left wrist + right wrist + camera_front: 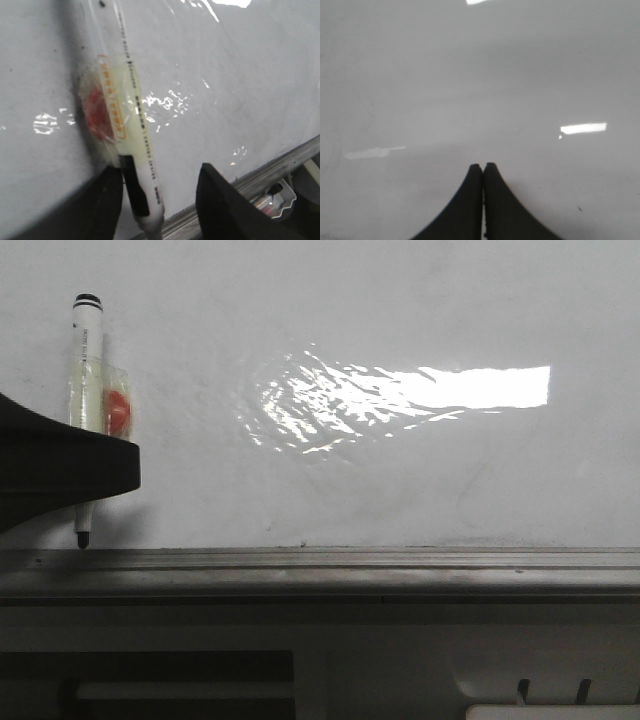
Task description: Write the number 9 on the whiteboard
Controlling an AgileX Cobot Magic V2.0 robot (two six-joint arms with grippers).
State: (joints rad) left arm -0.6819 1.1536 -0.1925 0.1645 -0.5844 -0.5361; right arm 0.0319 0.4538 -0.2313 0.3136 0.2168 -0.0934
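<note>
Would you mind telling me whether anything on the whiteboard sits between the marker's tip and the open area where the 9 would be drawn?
Nothing visible does. The marker hangs tip-down at the whiteboard's lower left between the left end effector's open fingers; to its right there is only glare and faint smudges.

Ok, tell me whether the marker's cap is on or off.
Off. The marker stands upright, its bare dark tip pointing down beside the grey rail, on the still-blank whiteboard.
</note>
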